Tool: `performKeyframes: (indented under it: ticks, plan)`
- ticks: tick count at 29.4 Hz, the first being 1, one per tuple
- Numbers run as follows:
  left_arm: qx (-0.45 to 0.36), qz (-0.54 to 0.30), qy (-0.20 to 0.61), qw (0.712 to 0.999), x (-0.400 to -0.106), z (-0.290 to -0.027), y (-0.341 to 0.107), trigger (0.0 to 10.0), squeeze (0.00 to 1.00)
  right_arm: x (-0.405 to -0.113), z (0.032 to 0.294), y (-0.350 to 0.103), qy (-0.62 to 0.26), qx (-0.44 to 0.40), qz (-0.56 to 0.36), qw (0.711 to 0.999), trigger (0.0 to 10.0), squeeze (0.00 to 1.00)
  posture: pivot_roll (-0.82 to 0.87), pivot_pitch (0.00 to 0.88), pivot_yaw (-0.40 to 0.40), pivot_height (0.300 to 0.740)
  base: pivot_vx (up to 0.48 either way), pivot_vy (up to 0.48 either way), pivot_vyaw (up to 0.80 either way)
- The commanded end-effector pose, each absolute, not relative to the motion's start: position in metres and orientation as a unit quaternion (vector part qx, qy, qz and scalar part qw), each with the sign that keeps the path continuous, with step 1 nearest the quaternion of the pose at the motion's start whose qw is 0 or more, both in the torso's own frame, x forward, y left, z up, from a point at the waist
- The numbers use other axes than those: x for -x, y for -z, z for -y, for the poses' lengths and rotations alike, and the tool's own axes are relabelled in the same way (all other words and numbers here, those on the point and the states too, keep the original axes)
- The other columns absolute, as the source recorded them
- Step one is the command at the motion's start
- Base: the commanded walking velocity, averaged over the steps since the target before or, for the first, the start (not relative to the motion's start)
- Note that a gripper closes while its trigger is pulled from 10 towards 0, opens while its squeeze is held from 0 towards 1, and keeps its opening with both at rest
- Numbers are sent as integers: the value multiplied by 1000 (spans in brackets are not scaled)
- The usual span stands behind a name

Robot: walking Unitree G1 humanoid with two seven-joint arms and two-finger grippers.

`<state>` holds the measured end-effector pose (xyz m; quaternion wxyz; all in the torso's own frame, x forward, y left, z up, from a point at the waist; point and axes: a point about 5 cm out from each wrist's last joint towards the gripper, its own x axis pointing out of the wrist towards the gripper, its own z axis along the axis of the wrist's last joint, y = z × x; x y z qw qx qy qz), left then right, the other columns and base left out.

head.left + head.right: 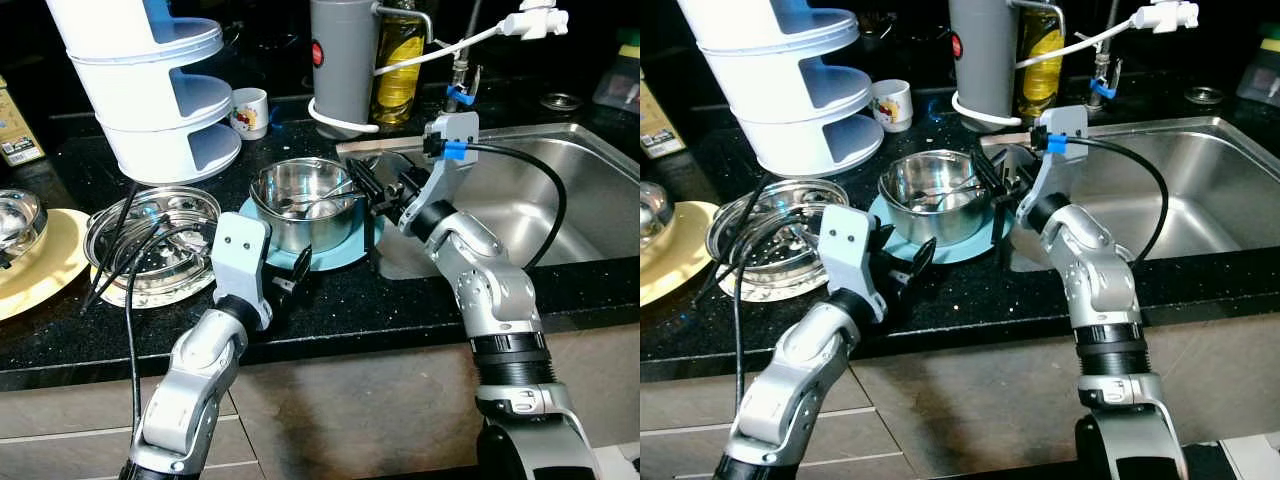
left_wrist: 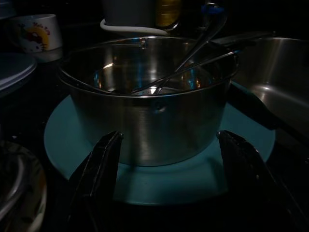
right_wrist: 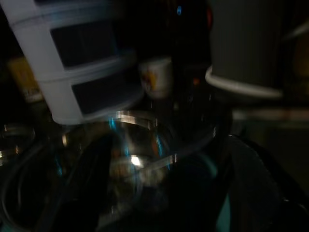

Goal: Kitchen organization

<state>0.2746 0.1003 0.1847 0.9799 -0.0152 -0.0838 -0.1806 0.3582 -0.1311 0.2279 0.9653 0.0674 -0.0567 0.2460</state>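
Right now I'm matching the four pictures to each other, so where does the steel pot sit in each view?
Left eye view: steel pot at centre, on the teal plate.
Right eye view: centre, slightly left.
Left wrist view: fills the middle, past the left hand's fingers.
Right wrist view: blurred, lower centre.
Shared landmark: the cartoon mug behind it.

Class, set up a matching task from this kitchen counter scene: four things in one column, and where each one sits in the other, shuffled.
Things:
1. steel pot
2. small mug
3. teal plate
4. oil bottle

Places:
A. behind the grey canister
B. under the steel pot
C. on the teal plate, utensils inside
D. beside the white tiered container

Pairs: 1-C, 2-D, 3-B, 4-A
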Motion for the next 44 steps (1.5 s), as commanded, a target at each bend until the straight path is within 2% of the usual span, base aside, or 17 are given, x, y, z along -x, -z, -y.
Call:
performKeyframes:
  ticks: [1,2,8,13,14,15,16,17,18,37,44]
  plan:
    - [14,85,177,981,-277,-103,-184,10000,0,-356,127,-213,-259,-58,17,964,10000,776,-19,0,28,740,0,0,0]
    - [14,85,177,980,-277,-103,-184,10000,0,-355,125,-211,-268,-60,9,961,10000,0,-21,0,29,740,0,0,0]
    - [16,86,180,980,-278,-101,-185,10000,0,-349,114,-208,-305,-80,-4,949,10000,0,-25,0,31,740,0,0,0]
    - [18,86,182,979,-277,-99,-185,10000,0,-351,114,-209,-299,-77,2,951,10000,0,-23,0,32,740,0,0,0]
    - [17,86,182,979,-277,-100,-185,10000,0,-351,114,-209,-295,-75,3,952,9686,0,-23,0,32,740,0,0,0]
    - [17,86,182,979,-277,-100,-185,10000,0,-352,115,-209,-293,-75,3,953,5882,0,-22,0,32,740,0,0,0]
    - [17,87,181,979,-278,-100,-185,10000,0,-352,115,-209,-290,-72,4,954,1373,0,-22,0,33,740,0,0,0]
    - [17,87,181,979,-278,-100,-185,10000,0,-352,115,-209,-290,-72,4,954,1373,0,-22,0,33,740,0,0,0]
    - [18,87,181,980,-278,-100,-185,10000,0,-353,116,-210,-287,-71,6,955,0,0,-22,0,33,740,0,0,0]
    - [21,88,180,979,-278,-99,-186,10000,0,-354,120,-216,-274,-75,23,959,0,0,-25,0,36,740,0,0,0]
    - [21,88,181,979,-278,-99,-186,10000,0,-354,121,-232,-280,-122,68,950,0,0,-21,0,33,740,0,0,0]
